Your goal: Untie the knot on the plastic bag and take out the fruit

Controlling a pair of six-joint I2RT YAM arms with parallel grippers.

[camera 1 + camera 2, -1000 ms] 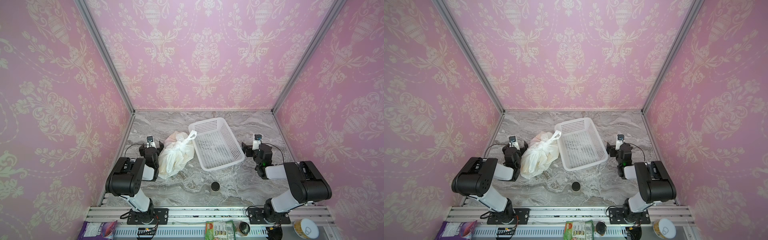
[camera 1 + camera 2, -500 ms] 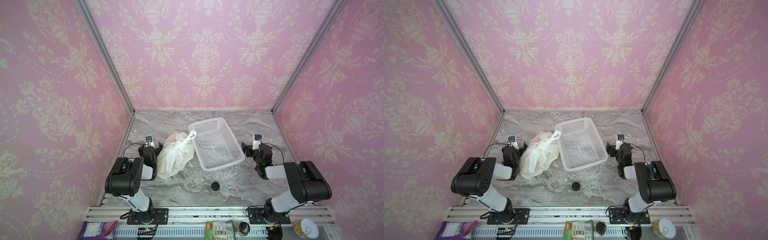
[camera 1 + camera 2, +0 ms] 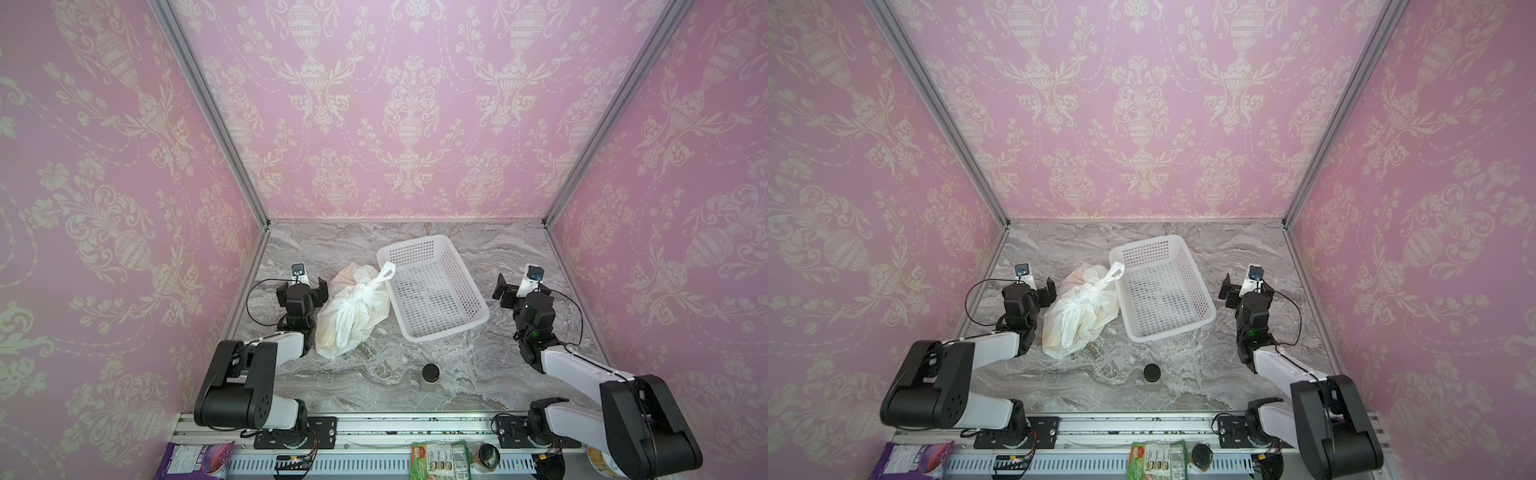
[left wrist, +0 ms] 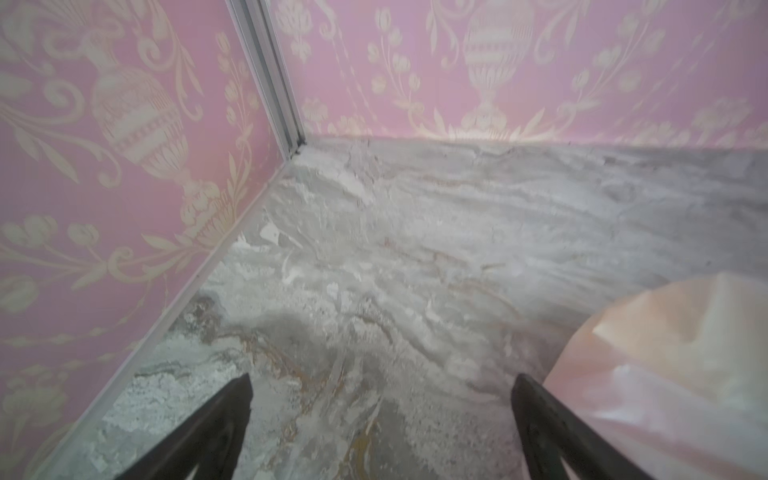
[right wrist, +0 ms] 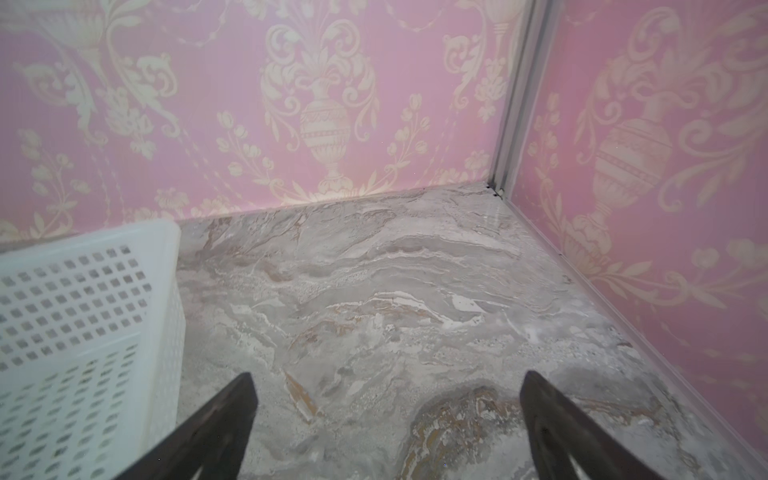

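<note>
Left gripper (image 3: 302, 287) wide apart, edged back beside plastic bag (image 3: 353, 320) | right gripper (image 3: 523, 287) wide | knot (image 3: 364, 293) tied

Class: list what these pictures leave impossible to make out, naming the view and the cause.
- Fruit: hidden inside the bag in both top views.
- Knot: too small in both top views to trace its loops.
- Left wrist view: bag blurred and cut off by the edge.
- Right wrist view: basket cut off by the edge.
</note>
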